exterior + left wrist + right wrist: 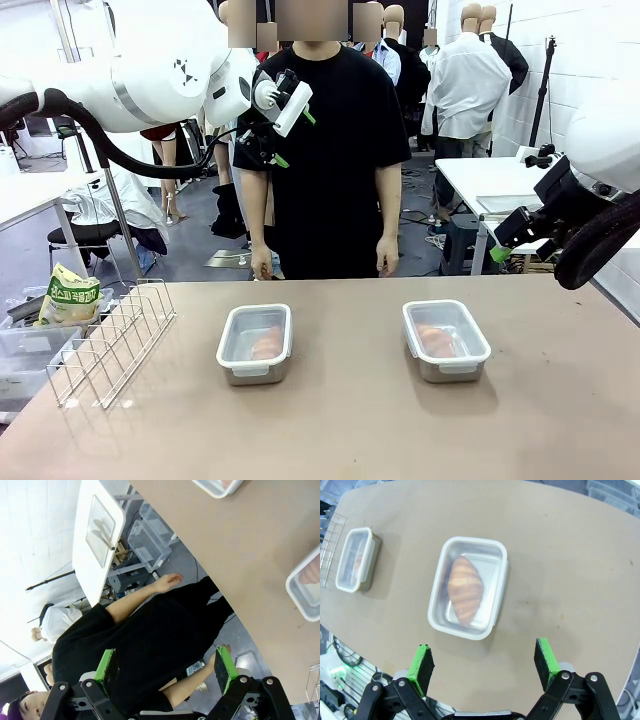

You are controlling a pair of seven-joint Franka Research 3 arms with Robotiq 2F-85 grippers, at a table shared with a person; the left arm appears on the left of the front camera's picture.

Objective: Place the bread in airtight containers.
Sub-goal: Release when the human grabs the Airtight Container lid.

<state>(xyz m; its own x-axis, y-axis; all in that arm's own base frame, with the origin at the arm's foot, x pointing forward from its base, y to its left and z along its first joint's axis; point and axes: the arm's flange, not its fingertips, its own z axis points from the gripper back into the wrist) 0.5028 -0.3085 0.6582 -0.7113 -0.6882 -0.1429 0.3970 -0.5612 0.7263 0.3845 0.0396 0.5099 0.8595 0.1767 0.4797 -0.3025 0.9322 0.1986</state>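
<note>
Right wrist view, lidded container (468, 594) holding bread (465, 589), beyond spread jaws

Tabletop (340, 440) bare in front of and between the two lidded containers, left (255, 343) and right (446, 339), which stand well apart. Wire rack (112, 342) occupies the left edge, near the left container. Person (325, 150) stands at the far edge, hands hanging just behind it.
</note>
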